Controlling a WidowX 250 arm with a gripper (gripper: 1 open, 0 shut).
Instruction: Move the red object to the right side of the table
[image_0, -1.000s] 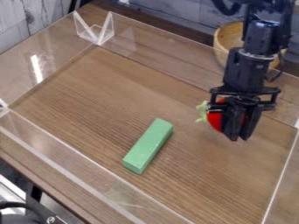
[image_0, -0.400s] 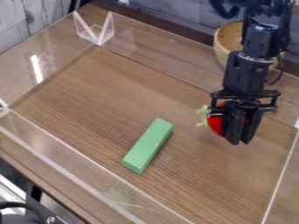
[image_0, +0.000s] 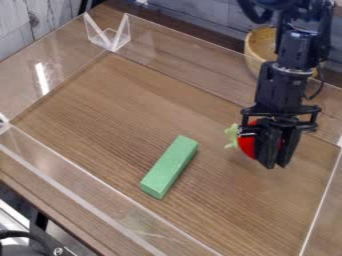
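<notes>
The red object (image_0: 245, 141) is a small glossy red toy fruit with a pale leafy cap, seen at the right part of the wood-grain table (image_0: 120, 120). My black gripper (image_0: 277, 153) comes straight down from above and is shut on the red object, whose right half is hidden behind the fingers. The fruit sits at or just above the tabletop; I cannot tell which.
A green rectangular block (image_0: 170, 166) lies flat left of the gripper, near the table's middle front. A round wooden bowl (image_0: 266, 45) stands behind the arm at the back right. Low clear acrylic walls (image_0: 94, 215) border the table.
The gripper with the red fruit has drifted slightly toward the right and front. The green block has stayed put.
</notes>
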